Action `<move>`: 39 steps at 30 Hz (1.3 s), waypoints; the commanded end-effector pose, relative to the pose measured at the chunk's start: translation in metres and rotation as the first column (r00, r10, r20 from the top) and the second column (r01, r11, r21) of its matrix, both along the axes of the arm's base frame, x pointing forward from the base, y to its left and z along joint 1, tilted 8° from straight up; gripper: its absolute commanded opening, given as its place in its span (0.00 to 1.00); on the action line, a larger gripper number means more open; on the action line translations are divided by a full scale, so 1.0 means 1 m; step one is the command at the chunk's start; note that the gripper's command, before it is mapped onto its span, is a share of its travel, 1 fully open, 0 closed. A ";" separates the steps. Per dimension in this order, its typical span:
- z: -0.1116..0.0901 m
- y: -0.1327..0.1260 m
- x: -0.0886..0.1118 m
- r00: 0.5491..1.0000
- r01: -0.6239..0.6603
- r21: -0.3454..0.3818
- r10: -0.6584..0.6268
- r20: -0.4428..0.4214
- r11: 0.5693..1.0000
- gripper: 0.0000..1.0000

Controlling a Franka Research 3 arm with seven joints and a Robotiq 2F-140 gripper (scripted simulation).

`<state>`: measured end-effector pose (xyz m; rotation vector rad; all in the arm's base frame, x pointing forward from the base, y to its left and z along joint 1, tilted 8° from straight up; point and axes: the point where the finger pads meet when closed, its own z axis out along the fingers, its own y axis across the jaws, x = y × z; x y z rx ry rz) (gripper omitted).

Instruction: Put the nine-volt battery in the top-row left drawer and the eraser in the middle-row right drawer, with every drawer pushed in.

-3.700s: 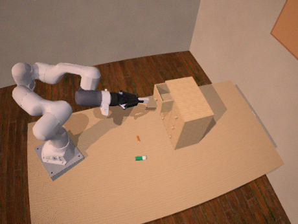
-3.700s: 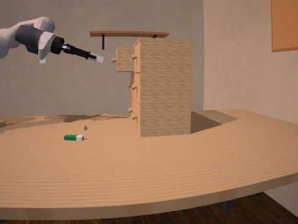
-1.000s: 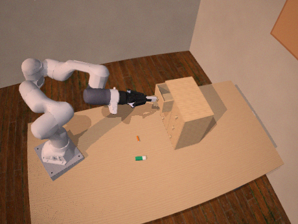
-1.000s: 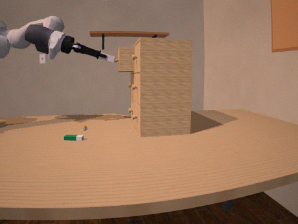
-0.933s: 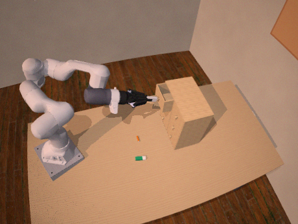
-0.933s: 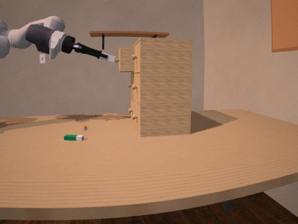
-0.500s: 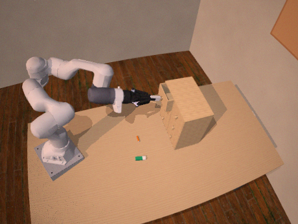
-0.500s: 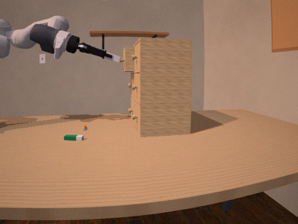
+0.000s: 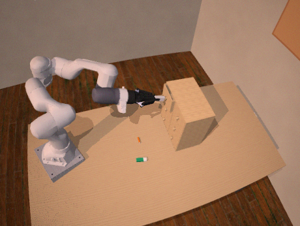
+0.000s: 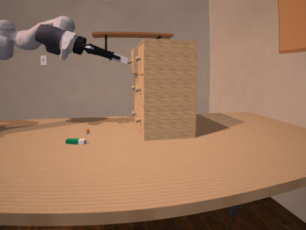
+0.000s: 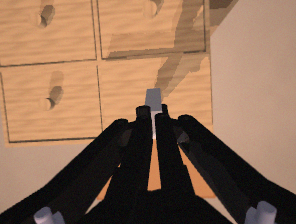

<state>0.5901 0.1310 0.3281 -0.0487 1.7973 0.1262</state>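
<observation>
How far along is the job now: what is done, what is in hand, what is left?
Done, perhaps: no battery shows on the table, so it may be in the top left drawer. In hand: the shut, empty gripper meets that drawer's front, which sticks out slightly. Left: the eraser lies on the table.
</observation>
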 end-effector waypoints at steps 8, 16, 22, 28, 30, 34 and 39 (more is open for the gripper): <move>0.000 0.004 0.010 1.000 -0.007 -0.003 0.007 -0.003 1.000 0.00; 0.000 0.004 0.013 1.000 -0.007 -0.003 0.007 -0.003 1.000 0.00; 0.000 0.004 0.015 1.000 -0.007 -0.003 0.007 -0.003 1.000 0.00; 0.000 0.004 0.015 1.000 -0.007 -0.003 0.007 -0.003 1.000 0.00; 0.000 0.004 0.015 1.000 -0.007 -0.003 0.007 -0.003 1.000 0.00; 0.000 0.004 0.015 1.000 -0.007 -0.003 0.007 -0.003 1.000 0.00; 0.000 0.004 0.015 1.000 -0.007 -0.003 0.007 -0.003 1.000 0.00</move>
